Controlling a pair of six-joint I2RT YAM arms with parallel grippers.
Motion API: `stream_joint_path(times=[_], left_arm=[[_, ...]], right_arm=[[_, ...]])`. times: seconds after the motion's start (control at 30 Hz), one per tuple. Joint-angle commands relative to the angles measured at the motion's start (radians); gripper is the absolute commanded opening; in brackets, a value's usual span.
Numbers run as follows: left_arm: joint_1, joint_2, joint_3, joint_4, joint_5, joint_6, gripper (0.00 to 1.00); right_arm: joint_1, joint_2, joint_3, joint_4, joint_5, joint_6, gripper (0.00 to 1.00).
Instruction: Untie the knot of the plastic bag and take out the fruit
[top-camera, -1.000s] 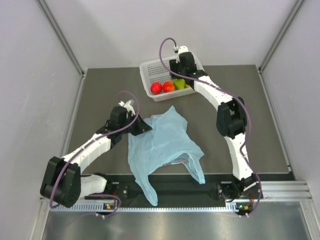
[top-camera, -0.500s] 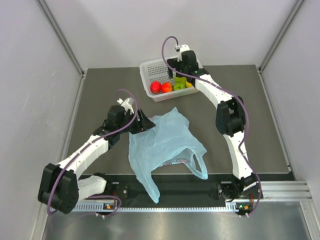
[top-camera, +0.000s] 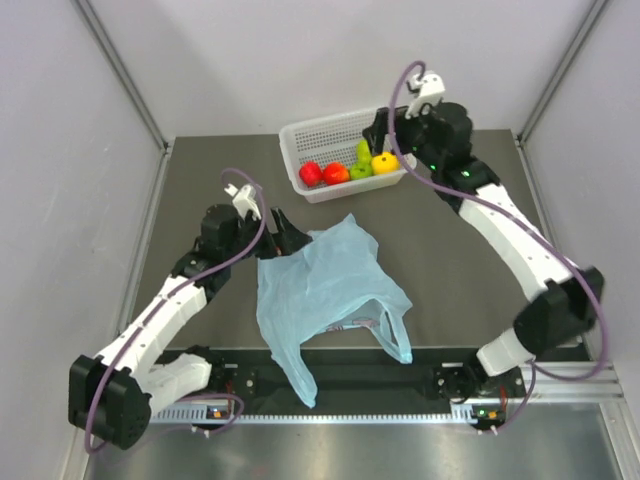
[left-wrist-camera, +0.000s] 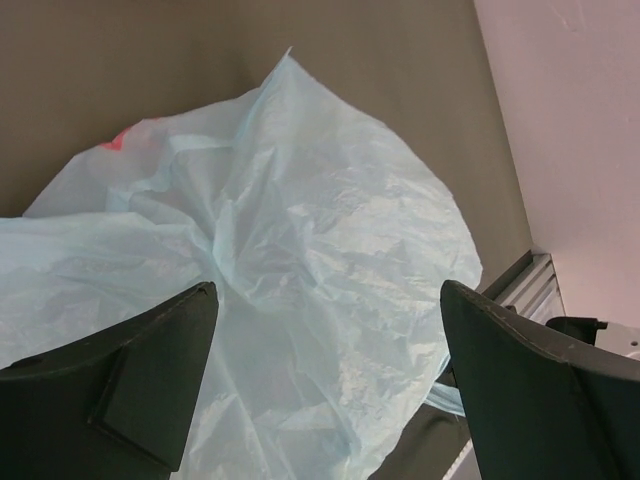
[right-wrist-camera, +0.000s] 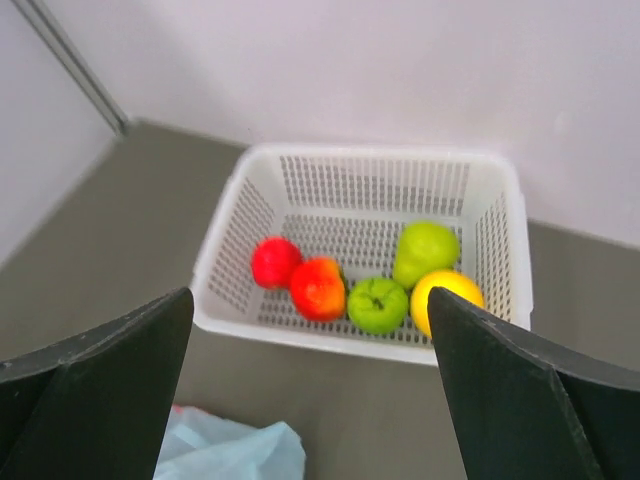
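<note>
Fruit (right-wrist-camera: 376, 303) out, bag (top-camera: 325, 290) lying empty

Five fruit are sitting in the basket (right-wrist-camera: 370, 152) at 12 o'clock. The bag is lying flat from centre toward 6, handles (top-camera: 395, 330) loose, with no knot showing. The left gripper (left-wrist-camera: 328, 290) is hovering over the bag's 11 o'clock corner and the right gripper (right-wrist-camera: 310, 295) above the basket, both with fingers wide, holding nothing. Nothing is looking left to do.

A pale, see-through blue bag (top-camera: 320, 290) is showing a small red printed patch (left-wrist-camera: 118, 140) against the dull grey-brown table (top-camera: 200, 190). At the far side, a white basket (top-camera: 312, 134) patterned with rows of small holes is displaying a red fruit (right-wrist-camera: 276, 262), a red-orange fruit (right-wrist-camera: 317, 287), a dark green fruit (right-wrist-camera: 376, 304), a lighter green fruit (right-wrist-camera: 426, 252) and a yellow fruit (right-wrist-camera: 445, 295). White arms (top-camera: 510, 235) with black joints are trailing purple cables (top-camera: 250, 215).
</note>
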Motion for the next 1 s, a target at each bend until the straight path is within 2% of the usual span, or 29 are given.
stream_joint_path(times=[0.0, 0.07, 0.1, 0.2, 0.5, 0.7, 0.97], left_arm=[[-0.001, -0.055, 0.055, -0.020, 0.017, 0.053, 0.98], [-0.001, -0.084, 0.062, -0.025, 0.012, 0.065, 0.99], [-0.001, -0.093, 0.065, -0.029, 0.014, 0.068, 0.99], [-0.003, -0.125, 0.085, -0.046, 0.029, 0.094, 0.99], [-0.001, -0.234, 0.117, -0.120, 0.020, 0.154, 0.99], [-0.003, -0.305, 0.112, -0.125, 0.003, 0.160, 0.99], [-0.003, -0.331, 0.114, -0.126, 0.005, 0.159, 0.99]], right_arm=[[-0.003, -0.259, -0.246, 0.091, -0.035, 0.045, 1.00], [-0.004, -0.373, -0.359, 0.140, -0.039, 0.067, 1.00], [-0.003, -0.477, -0.440, 0.137, -0.048, 0.071, 1.00], [-0.003, -0.658, -0.551, 0.082, -0.080, 0.091, 1.00], [-0.004, -1.137, -0.685, -0.167, -0.025, 0.146, 1.00], [-0.006, -1.305, -0.659, -0.329, 0.034, 0.151, 1.00], [-0.003, -1.326, -0.602, -0.418, 0.053, 0.133, 1.00]])
